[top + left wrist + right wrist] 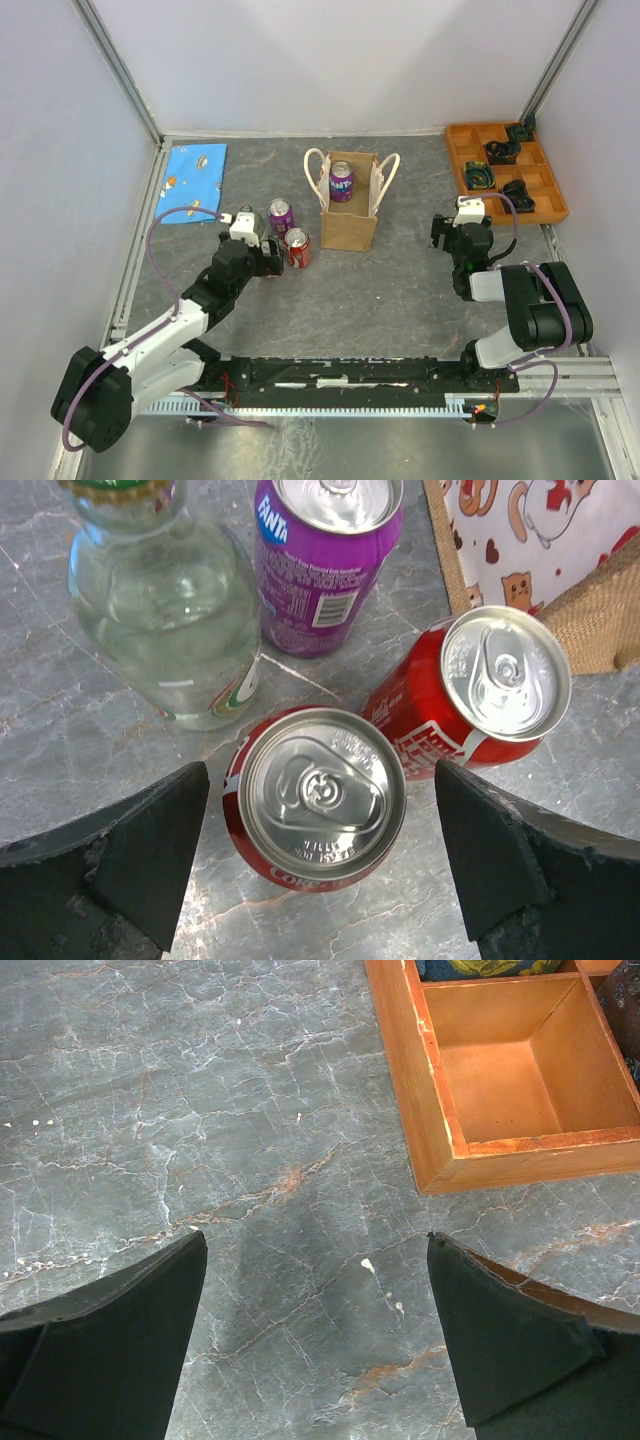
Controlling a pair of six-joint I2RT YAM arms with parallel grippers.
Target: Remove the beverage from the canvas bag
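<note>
The tan canvas bag [349, 222] stands upright at mid-table with a purple Fanta can [342, 182] inside; its patterned lining shows in the left wrist view [540, 530]. My left gripper [270, 257] is open, its jaws on either side of a standing red Coke can [320, 800] on the table without touching it [318, 780]. Beside it stand a second red can [480, 690], a purple Fanta can [325, 560] and a clear glass bottle [165, 610]. My right gripper [447, 232] is open and empty over bare table [315, 1245].
An orange compartment tray [462, 160] with dark items sits at the back right; its near corner shows in the right wrist view [430, 1110]. A blue patterned cloth [193, 180] lies at the back left. Metal frame rails edge the table.
</note>
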